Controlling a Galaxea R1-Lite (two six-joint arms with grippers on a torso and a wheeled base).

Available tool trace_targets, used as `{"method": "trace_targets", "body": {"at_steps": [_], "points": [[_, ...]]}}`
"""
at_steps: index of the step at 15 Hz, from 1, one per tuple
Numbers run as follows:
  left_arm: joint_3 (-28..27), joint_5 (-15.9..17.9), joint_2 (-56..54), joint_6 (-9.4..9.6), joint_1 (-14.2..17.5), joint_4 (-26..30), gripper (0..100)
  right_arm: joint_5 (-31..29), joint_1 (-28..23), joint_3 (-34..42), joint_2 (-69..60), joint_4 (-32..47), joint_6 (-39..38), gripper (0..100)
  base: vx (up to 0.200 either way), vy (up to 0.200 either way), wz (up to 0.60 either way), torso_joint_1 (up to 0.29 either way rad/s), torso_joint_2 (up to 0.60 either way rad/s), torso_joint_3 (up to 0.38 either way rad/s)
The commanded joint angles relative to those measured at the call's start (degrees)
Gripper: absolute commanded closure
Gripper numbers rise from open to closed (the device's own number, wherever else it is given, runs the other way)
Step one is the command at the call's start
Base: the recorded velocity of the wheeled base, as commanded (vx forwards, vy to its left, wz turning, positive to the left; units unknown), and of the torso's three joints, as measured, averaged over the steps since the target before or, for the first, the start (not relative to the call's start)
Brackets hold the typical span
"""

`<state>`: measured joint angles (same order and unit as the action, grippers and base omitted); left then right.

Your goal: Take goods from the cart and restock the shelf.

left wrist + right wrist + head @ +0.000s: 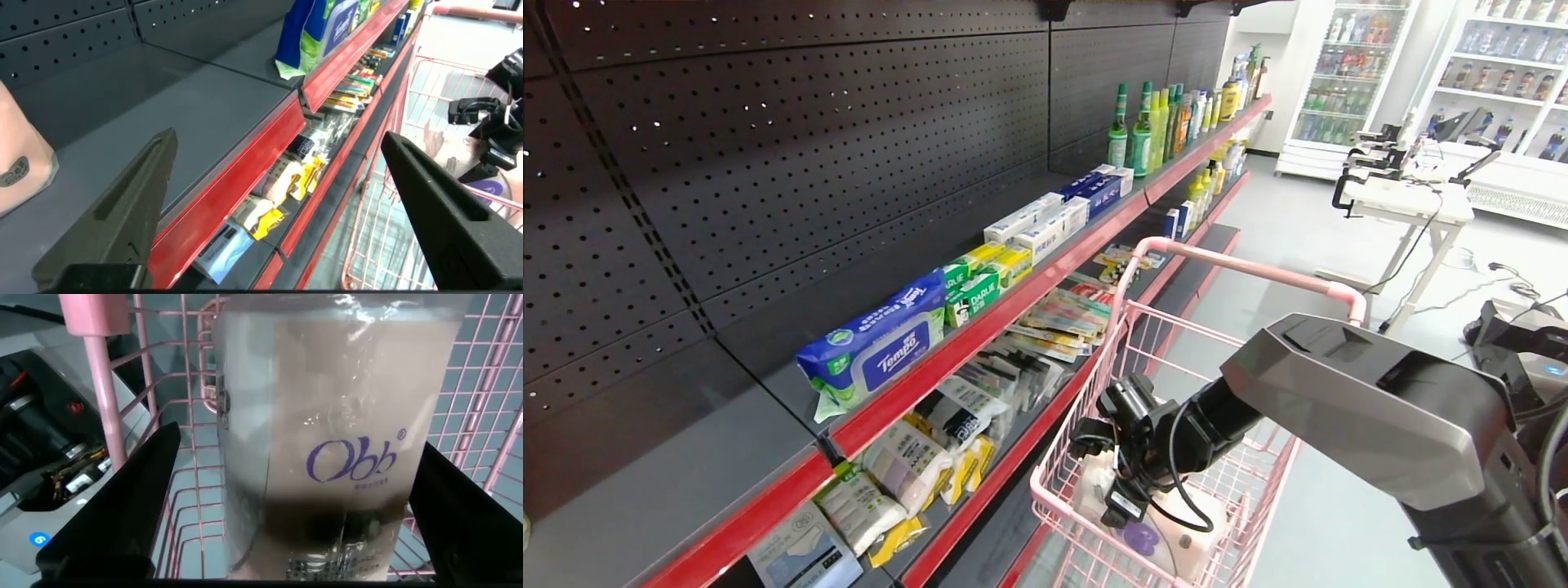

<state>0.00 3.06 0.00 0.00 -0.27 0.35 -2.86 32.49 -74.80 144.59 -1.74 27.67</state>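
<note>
Grey, red-edged shelf (686,457); pink cart (1225,263) on pale floor (1339,523).

At the far right you'll see a glass-door fridge (1349,77) full of bottles (1339,61), and beside it open white racks (1515,73) — more bottles. In front stands a white table (1413,208) with dark gear (1376,147) on top — cables (1503,278) trail across the grey floor (1298,229) near its legs.

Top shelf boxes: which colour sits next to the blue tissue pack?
The green boxes, right beside the tissue pack; white boxes and blue boxes lie farther along.
</note>
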Motion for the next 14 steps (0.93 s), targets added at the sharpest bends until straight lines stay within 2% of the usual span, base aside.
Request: {"method": "trace_targets", "body": {"at_steps": [1, 7, 14], "points": [[0.00, 0.02, 0.09, 0.00, 0.00, 0.00, 0, 0.05, 0.03, 0.01, 0.08, -0.01, 0.01, 0, 0.000, 0.000, 0.00, 0.000, 0.00, 0.000], [0.00, 0.02, 0.09, 0.00, 0.00, 0.00, 0, 0.05, -0.06, -0.08, 0.08, -0.10, 0.10, 0, 0.000, 0.000, 0.00, -0.136, 0.32, 0.183], [0.00, 0.02, 0.09, 0.00, 0.00, 0.00, 0, -1.62, -0.58, -0.35, -0.01, -0.10, 4.23, 0, 0.000, 0.000, 0.00, -0.011, 0.03, 0.019]]}}
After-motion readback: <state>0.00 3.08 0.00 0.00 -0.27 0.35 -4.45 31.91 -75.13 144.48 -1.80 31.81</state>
